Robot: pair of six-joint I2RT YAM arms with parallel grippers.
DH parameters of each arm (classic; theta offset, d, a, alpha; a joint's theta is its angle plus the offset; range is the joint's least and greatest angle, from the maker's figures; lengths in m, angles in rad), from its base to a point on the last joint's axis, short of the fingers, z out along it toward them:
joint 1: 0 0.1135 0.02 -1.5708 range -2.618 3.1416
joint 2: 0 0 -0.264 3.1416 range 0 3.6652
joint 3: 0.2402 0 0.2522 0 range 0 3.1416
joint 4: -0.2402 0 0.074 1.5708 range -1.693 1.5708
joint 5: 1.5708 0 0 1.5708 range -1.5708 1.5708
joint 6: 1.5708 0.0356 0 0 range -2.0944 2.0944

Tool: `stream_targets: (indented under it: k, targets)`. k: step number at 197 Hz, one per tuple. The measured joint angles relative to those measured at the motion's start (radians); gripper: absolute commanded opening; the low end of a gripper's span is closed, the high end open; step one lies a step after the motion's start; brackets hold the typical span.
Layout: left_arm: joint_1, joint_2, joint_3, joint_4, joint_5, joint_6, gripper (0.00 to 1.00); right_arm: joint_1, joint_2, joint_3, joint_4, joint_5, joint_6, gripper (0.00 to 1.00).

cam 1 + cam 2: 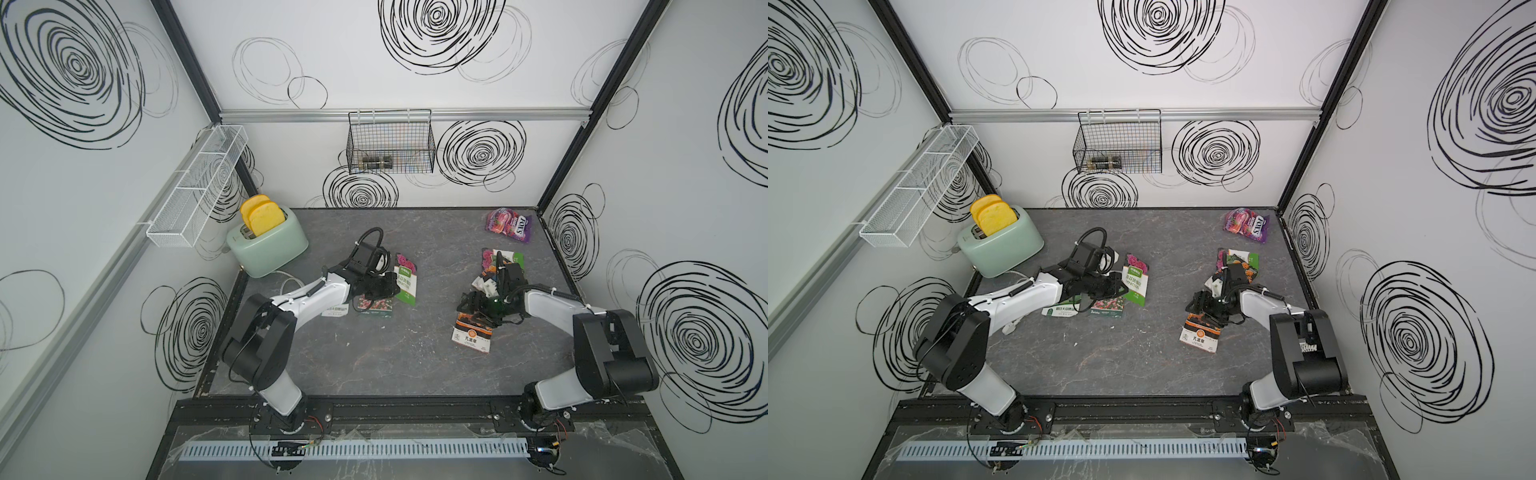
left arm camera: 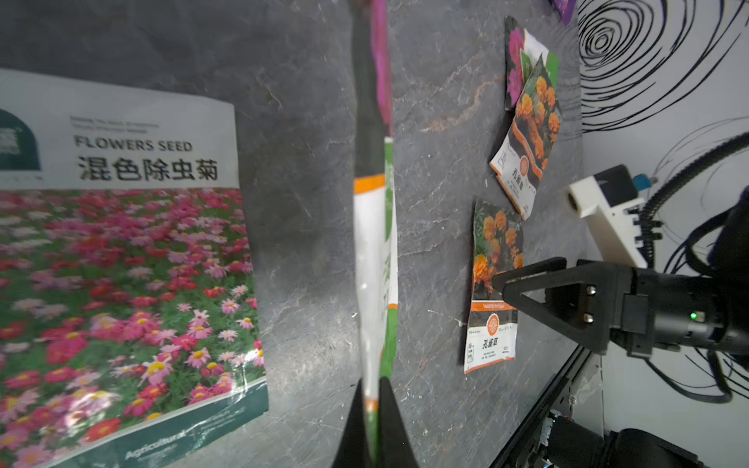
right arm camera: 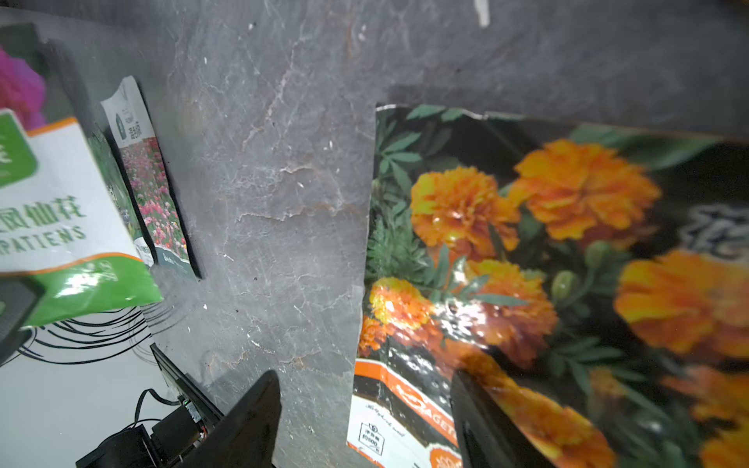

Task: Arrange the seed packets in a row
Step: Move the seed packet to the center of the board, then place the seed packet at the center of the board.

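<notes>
Now left hand point(image 2: 373, 409) clamped on green-white packet point(image 1: 406, 282), just beside pink-field packet point(image 1: 376, 305); right hand point(image 3: 364, 421) spread apart, low over orange marigold packet point(image 1: 471, 337) lying flat on bench point(image 1: 415, 361), right side.

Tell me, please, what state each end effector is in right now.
Left end effector: closed on the flat green-and-white impatiens seed packet.
Right end effector: open, empty, over the orange marigold seed packet.
</notes>
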Motion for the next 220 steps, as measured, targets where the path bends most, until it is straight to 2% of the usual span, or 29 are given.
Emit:
stream_targets:
  k: [31, 99, 104, 191, 202, 220]
  targets:
    - [-0.048, 0.037, -0.033, 0.028, -0.027, -0.043, 0.00, 0.000, -0.023, 0.038, -0.034, -0.002, -0.004, 0.70]
    - [-0.079, 0.140, -0.076, 0.124, -0.041, -0.145, 0.02, 0.000, -0.060, 0.116, -0.065, -0.004, -0.029, 0.70]
    - [-0.083, 0.150, -0.076, 0.130, -0.040, -0.151, 0.07, 0.000, -0.061, 0.116, -0.068, -0.004, -0.030, 0.70]
    - [-0.105, 0.213, -0.042, 0.176, -0.042, -0.225, 0.18, 0.000, -0.077, 0.115, -0.085, -0.004, -0.044, 0.72]
    - [-0.105, 0.217, -0.032, 0.175, -0.045, -0.229, 0.23, 0.000, -0.079, 0.115, -0.085, -0.004, -0.045, 0.72]
    - [-0.106, 0.220, -0.019, 0.170, -0.051, -0.231, 0.41, 0.000, -0.081, 0.114, -0.085, -0.004, -0.046, 0.73]
